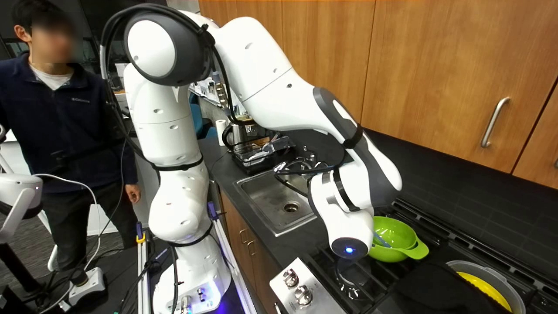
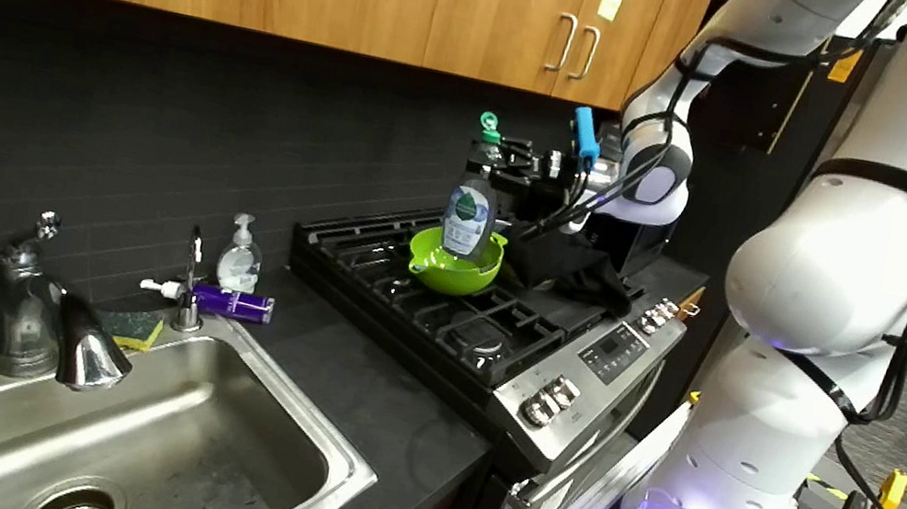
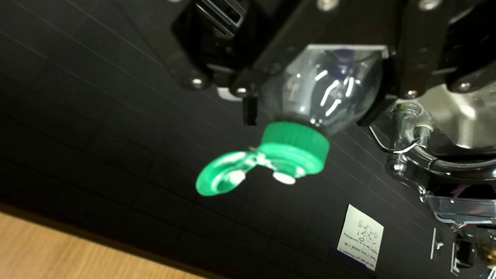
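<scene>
Soap bottle (image 2: 467, 221), clear with a green cap (image 3: 296, 149) whose lid (image 3: 211, 180) is flipped open, is held nearly upright by the gripper (image 3: 310, 106), which pinches it around its upper part. In an exterior view its lower end shows against the green bowl (image 2: 453, 281); whether it touches the bowl cannot be told. That bowl sits on the stove (image 2: 515, 410). Just beside the bowl lies a black cloth (image 1: 431, 288), and beyond the cloth from the bowl stands a grey pot (image 1: 505, 282). Well apart from the bowl are the sink (image 2: 223, 447) and a purple bottle (image 2: 232, 304) lying on its side.
</scene>
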Controlling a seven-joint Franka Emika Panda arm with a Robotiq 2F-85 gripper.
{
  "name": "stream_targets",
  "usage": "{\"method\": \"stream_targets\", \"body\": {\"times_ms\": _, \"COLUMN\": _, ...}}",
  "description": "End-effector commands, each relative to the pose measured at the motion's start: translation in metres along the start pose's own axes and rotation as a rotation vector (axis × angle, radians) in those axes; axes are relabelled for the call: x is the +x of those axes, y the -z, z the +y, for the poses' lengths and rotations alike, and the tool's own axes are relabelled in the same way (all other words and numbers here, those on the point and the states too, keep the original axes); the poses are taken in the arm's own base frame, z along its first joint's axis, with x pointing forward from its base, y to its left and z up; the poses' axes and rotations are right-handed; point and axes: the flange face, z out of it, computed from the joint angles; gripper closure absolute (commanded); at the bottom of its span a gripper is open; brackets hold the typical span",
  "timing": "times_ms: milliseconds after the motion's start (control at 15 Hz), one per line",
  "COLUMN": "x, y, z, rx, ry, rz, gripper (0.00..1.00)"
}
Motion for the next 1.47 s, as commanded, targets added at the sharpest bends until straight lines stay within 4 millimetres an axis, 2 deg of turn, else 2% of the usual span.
{"method": "stream_targets", "body": {"times_ms": 0, "x": -0.009, "y": -0.003, "z": -0.019, "rx": 0.011, "ry": -0.015, "rz": -0.015, "gripper": 0.61}}
{"method": "stream_targets", "body": {"times_ms": 600, "x": -0.015, "y": -0.006, "z": -0.045, "rx": 0.012, "ry": -0.004, "rz": -0.035, "gripper": 0.61}}
{"method": "stream_targets", "body": {"times_ms": 1133, "x": -0.019, "y": -0.013, "z": -0.046, "rx": 0.002, "ry": 0.017, "rz": -0.036, "gripper": 0.61}}
{"method": "stream_targets", "body": {"times_ms": 1400, "x": -0.02, "y": -0.026, "z": -0.034, "rx": -0.023, "ry": 0.033, "rz": -0.043, "gripper": 0.61}}
